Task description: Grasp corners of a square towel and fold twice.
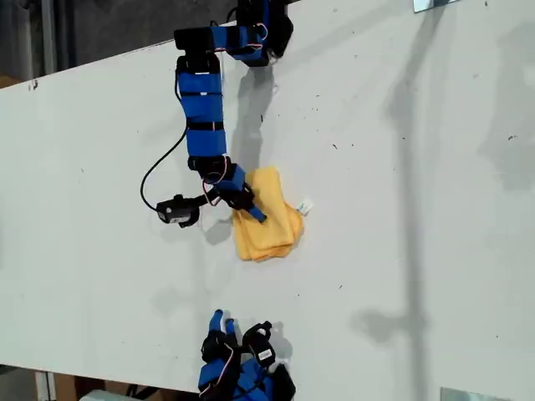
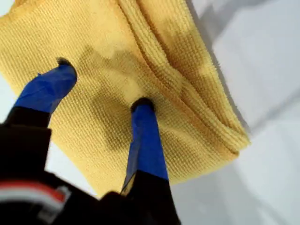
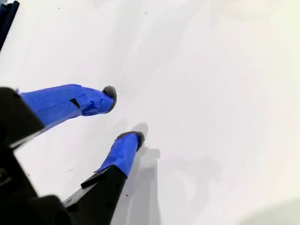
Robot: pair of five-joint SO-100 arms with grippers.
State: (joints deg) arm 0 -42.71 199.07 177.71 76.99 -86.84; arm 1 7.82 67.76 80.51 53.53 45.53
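The yellow towel (image 1: 274, 227) lies folded into a small layered pad in the middle of the white table (image 1: 401, 209), with its white tag (image 1: 305, 206) sticking out toward the exterior view's right. My first gripper (image 1: 252, 212) reaches down from the exterior view's top and is open, both blue fingertips pressing on the cloth. Seen from the first wrist, the towel (image 2: 187, 89) shows stacked folded edges beside my first gripper (image 2: 104, 84). My second gripper (image 1: 224, 321) rests near the table's bottom edge in the exterior view, open over bare table (image 3: 211, 93), nothing between its fingers (image 3: 123, 115).
A black cable (image 1: 155, 174) loops off the first arm, and its black wrist camera (image 1: 177, 210) hangs just to the exterior view's left of the towel. Metal brackets sit at the exterior view's top right (image 1: 435, 4) and bottom right (image 1: 472, 394).
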